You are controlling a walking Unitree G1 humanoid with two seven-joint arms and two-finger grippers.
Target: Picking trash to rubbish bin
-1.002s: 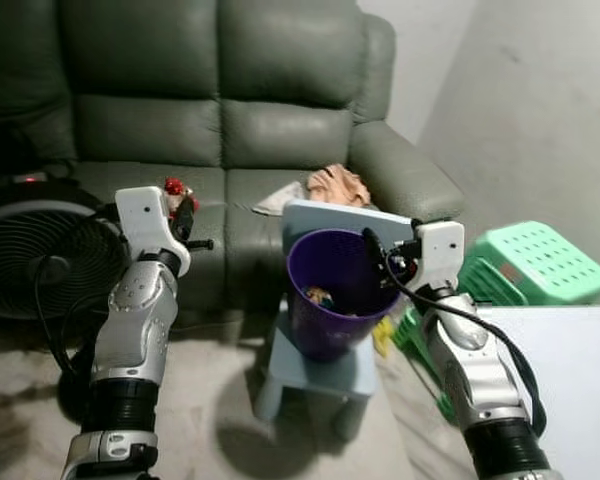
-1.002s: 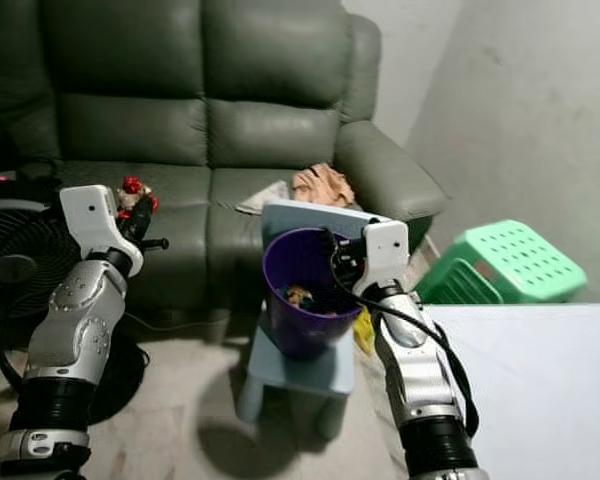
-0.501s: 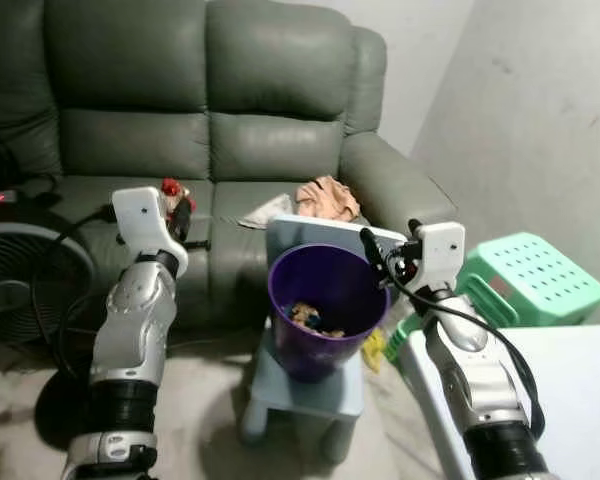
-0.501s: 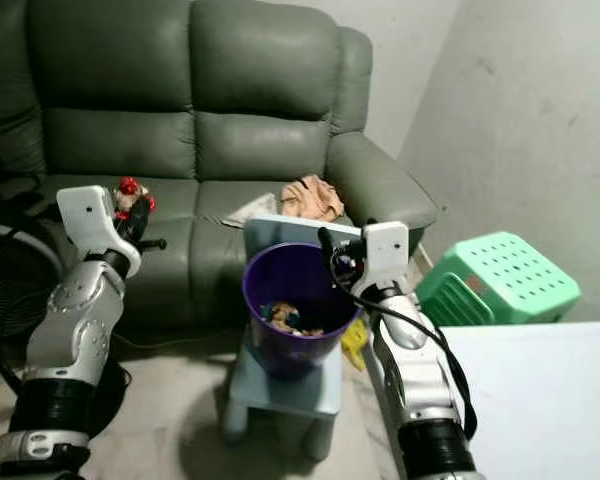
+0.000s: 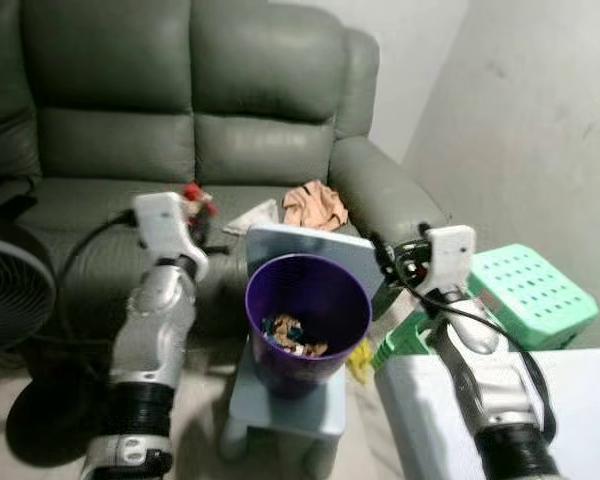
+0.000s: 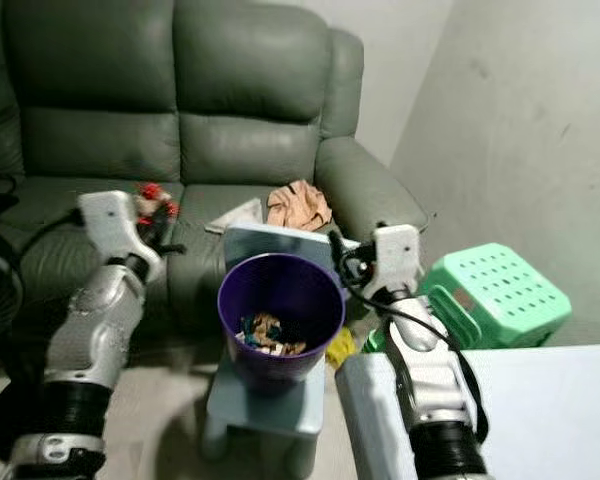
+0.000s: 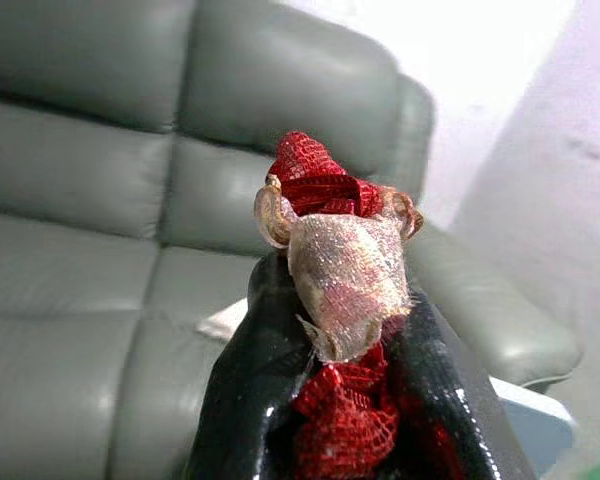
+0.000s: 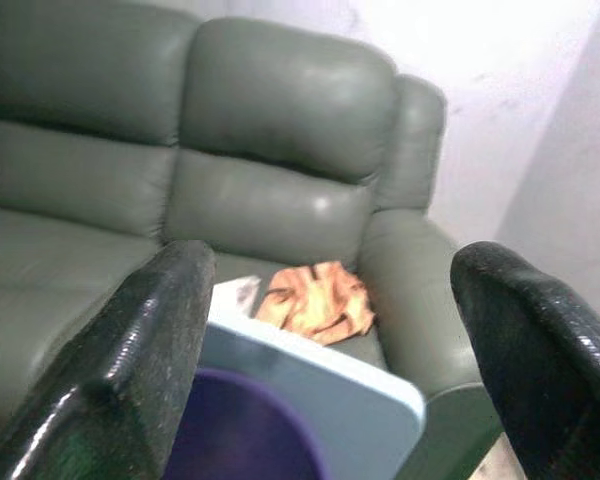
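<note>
The trash [image 7: 342, 300] — a crumpled wad of red mesh netting with a pale, translucent scrap on top, perhaps plastic — is pinched in the jaws of the left gripper [image 5: 195, 205], raised left of the purple rubbish bin [image 5: 307, 320]. The bin, already holding litter, stands on a pale blue stool [image 5: 280, 405] before the grey-green sofa [image 5: 180, 110]. The right gripper [image 5: 385, 262], jaws spread wide, hovers at the bin's right rim — beside a green stool [image 5: 530, 295].

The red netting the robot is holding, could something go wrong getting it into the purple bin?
The left tool grips the red netting left of the purple bin, not above it; released now, it would probably miss. The bin stands on a small blue stool, so a bump might tip it.
</note>
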